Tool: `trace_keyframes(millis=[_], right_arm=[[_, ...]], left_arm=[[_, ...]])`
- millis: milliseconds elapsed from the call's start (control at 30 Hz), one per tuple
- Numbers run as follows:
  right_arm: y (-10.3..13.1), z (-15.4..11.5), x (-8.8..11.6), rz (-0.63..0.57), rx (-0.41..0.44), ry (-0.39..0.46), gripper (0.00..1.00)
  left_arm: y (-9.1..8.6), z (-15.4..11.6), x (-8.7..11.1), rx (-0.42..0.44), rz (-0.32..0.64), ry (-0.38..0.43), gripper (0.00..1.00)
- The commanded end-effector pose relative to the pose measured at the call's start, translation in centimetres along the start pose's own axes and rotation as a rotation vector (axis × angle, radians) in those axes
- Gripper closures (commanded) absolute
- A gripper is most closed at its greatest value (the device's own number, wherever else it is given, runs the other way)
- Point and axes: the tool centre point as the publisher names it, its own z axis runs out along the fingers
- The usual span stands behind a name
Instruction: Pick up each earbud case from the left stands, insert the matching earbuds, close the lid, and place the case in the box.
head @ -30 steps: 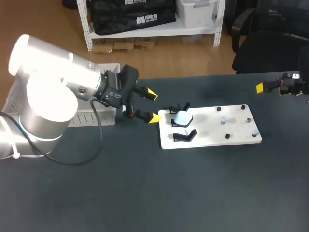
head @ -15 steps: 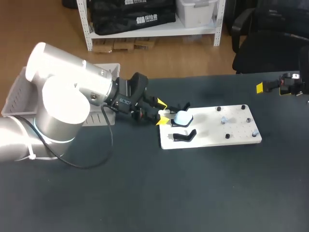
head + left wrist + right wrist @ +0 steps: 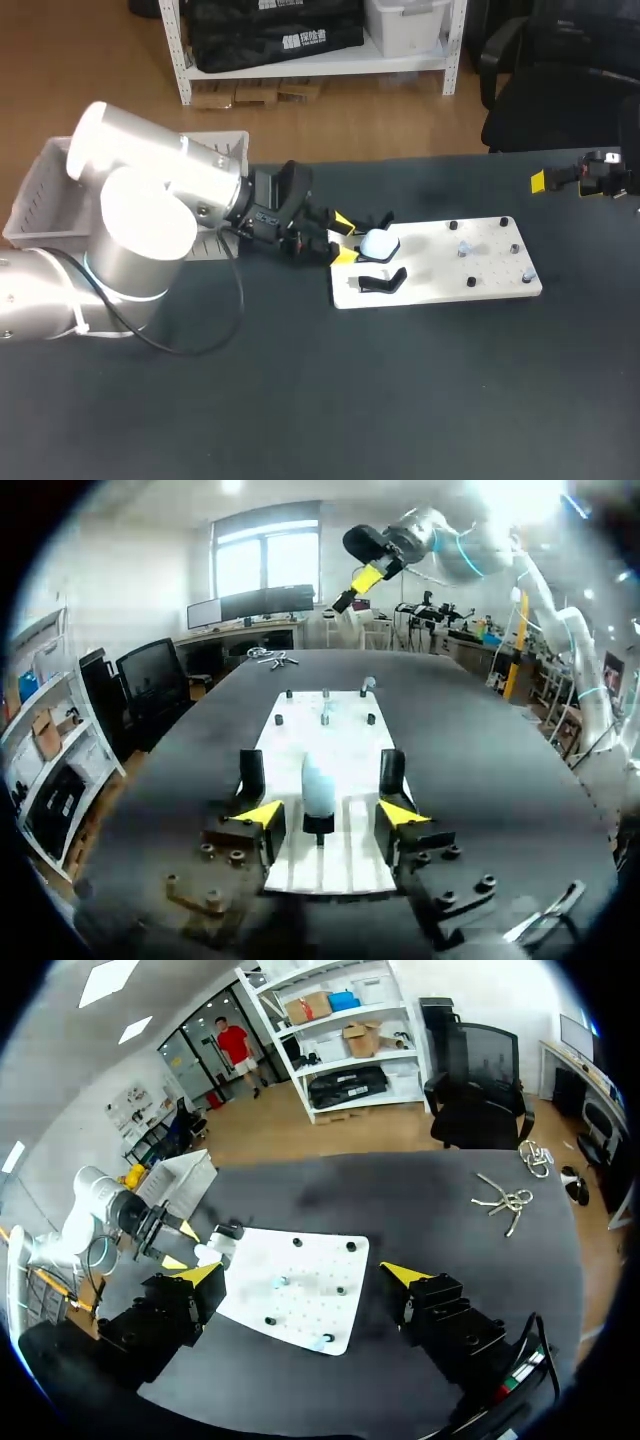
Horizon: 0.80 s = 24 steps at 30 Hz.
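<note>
The left hand (image 3: 344, 239) sits at the left edge of the white board (image 3: 440, 272), fingers spread and level with the pale blue case (image 3: 379, 243). The case stands upright in the middle one of three black stands (image 3: 374, 219) at the board's left end. In the left wrist view it lies just ahead of the hand, on the line between the two yellow tips. The tips flank it without touching, so the hand is open and lined up for a side grasp. The stand's prongs prop the case up and leave its sides free, which is likely why the fingers come in low from the edge. A second stand (image 3: 382, 281) at the near-left corner is empty.

The right hand (image 3: 300, 1275) hangs open near the surface's (image 3: 300, 400) far-right corner, well apart from the board, probably held back until the case is lifted clear. Black pegs (image 3: 470, 281) dot the board's right half. Small pale pieces (image 3: 463, 248) among them may be the earbuds, but they are too small to be sure. The white box (image 3: 40, 200) waits by the surface's far-left corner, on the left arm's side for the drop-off.
</note>
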Motion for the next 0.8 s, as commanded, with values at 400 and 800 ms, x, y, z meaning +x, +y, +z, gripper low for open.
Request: trace_keyframes(millis=[400,800], right_arm=[[0.0,0.0,0.0,0.0,0.0,0.0,0.0],[0.0,0.0,0.0,0.0,0.0,0.0,0.0]], left_arm=[[0.3,2.0,-0.1,0.048,0.004,-0.031,0.45],[0.6,2.8,-0.3,0.06,-0.01,-0.044,0.51]])
